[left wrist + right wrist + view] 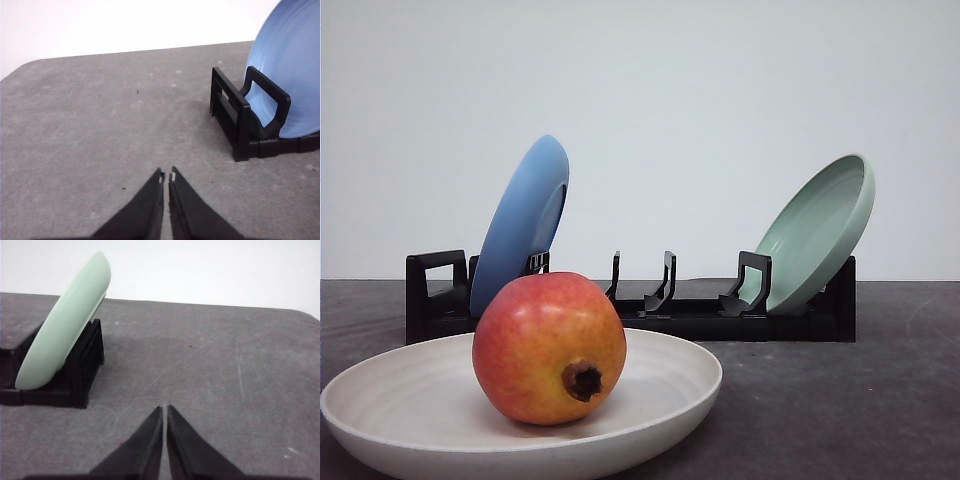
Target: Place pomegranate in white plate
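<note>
Resting in the white plate (410, 420) at lower left of the front view, the pomegranate (549, 347) shows me its dark calyx. Behind it stands a black rack (700, 318); I see a blue plate (520, 222) leaning at its left end, a green plate (817, 232) at its right. My left gripper (166, 177) and right gripper (164, 408) hang over bare table (100, 130), fingertips pressed together, holding nothing.

Plain white wall (720, 80) behind, no marks, even soft light w/ faint shadows. Dark grey tabletop (100, 125), matte, speckled w/ light scuffs; 1 rounded corner seen in each wrist view. Tabletop edge meets wall in a straight line.
</note>
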`<act>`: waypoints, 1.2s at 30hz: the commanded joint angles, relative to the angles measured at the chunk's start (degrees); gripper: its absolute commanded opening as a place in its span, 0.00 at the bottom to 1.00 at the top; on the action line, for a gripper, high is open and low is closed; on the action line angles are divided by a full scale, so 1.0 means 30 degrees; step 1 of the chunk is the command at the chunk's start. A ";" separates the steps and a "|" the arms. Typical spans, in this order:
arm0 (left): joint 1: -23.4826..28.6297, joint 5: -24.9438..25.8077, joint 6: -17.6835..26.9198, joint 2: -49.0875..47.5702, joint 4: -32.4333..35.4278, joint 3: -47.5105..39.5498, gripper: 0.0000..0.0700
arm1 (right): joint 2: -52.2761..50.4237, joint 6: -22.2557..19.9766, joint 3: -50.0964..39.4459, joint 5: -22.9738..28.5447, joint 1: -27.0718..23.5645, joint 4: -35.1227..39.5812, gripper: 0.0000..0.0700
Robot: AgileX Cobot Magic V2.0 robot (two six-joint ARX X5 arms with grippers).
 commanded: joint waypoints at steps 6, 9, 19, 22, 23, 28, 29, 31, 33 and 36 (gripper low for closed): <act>-0.0029 0.0030 0.0000 -0.0023 0.0007 -0.0211 0.00 | -0.0070 -0.0641 -0.0058 -0.0001 -0.0036 -0.1075 0.01; -0.0029 0.0036 0.0000 -0.0023 0.0007 -0.0211 0.00 | -0.0070 -0.0588 -0.0058 -0.0093 -0.0036 -0.1068 0.01; -0.0029 0.0036 0.0000 -0.0023 0.0007 -0.0211 0.00 | -0.0070 -0.0415 -0.0058 -0.0072 -0.0036 -0.0689 0.01; -0.0029 0.0036 0.0000 -0.0023 0.0007 -0.0211 0.00 | -0.0070 -0.0415 -0.0058 -0.0072 -0.0036 -0.0683 0.01; -0.0029 0.0030 0.0000 -0.0023 0.0007 -0.0211 0.00 | -0.0070 -0.0415 -0.0058 -0.0072 -0.0036 -0.0684 0.01; -0.0029 0.0036 0.0000 -0.0023 0.0007 -0.0211 0.00 | -0.0070 -0.0415 -0.0058 -0.0072 -0.0036 -0.0684 0.01; -0.0029 0.0036 0.0000 -0.0023 0.0007 -0.0211 0.00 | -0.0070 -0.0409 -0.0058 -0.0072 -0.0036 -0.0689 0.01; -0.0029 0.0036 0.0000 -0.0023 0.0007 -0.0211 0.00 | -0.0070 -0.0415 -0.0058 -0.0072 -0.0036 -0.0690 0.01; -0.0029 0.0036 0.0006 -0.0023 0.0007 -0.0211 0.00 | -0.0070 -0.0415 -0.0058 -0.0072 -0.0036 -0.0684 0.01; -0.0029 0.0036 0.0000 -0.0023 0.0007 -0.0211 0.00 | -0.0070 -0.0414 -0.0058 -0.0072 -0.0036 -0.0689 0.01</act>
